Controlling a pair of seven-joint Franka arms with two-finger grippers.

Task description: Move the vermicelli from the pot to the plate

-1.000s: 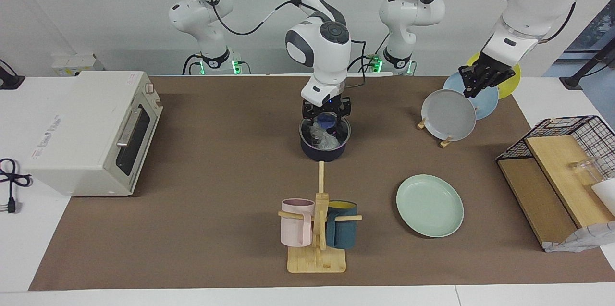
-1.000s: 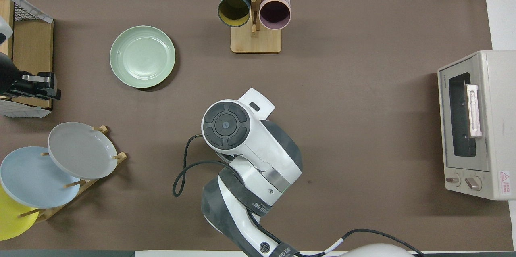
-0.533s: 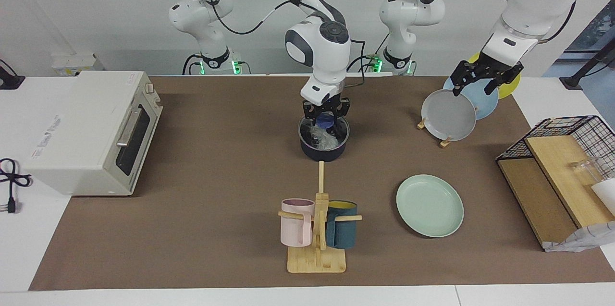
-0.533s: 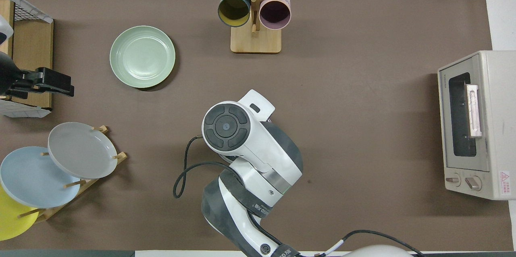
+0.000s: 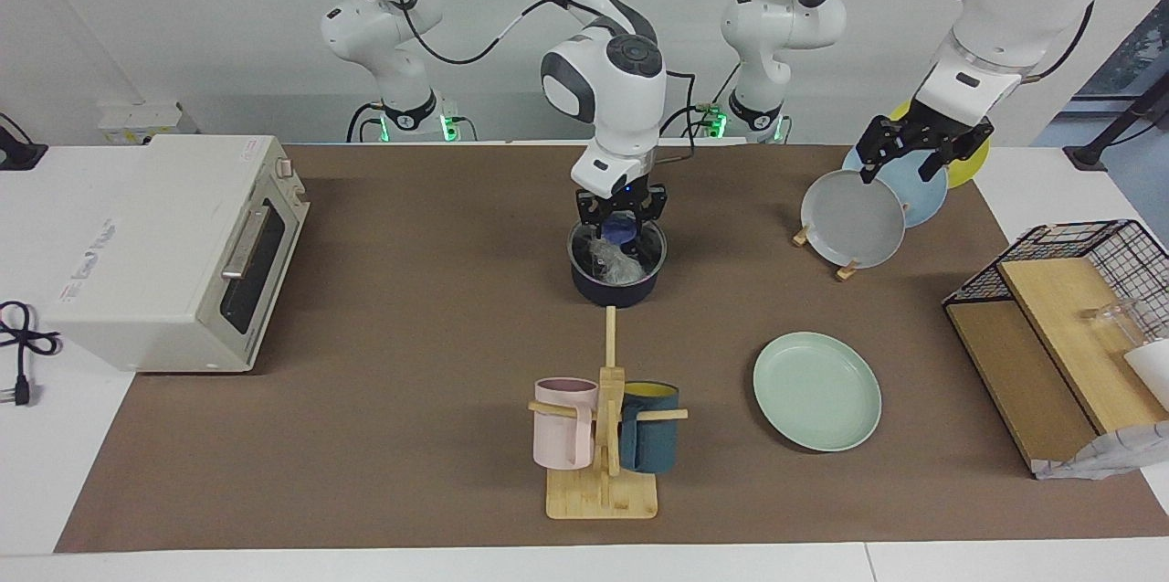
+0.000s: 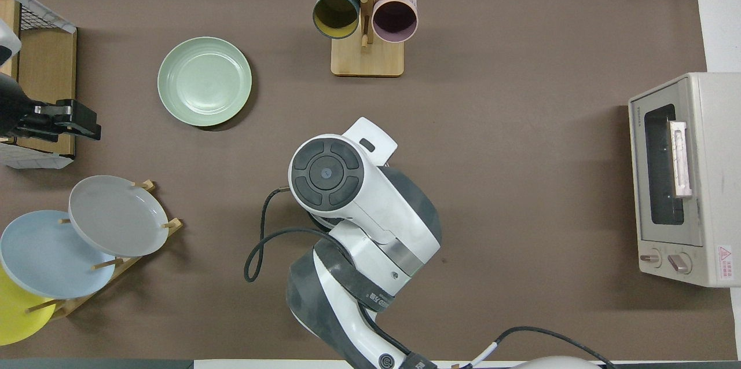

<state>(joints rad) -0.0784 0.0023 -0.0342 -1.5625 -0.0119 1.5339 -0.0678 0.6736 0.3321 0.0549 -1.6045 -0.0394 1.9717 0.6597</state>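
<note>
High opposed views, perhaps equally distant

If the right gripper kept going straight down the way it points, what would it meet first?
Most likely the vermicelli in the pot. The right gripper points down at the pot's mouth, where the clump is; whether it already touches is unclear.
</note>
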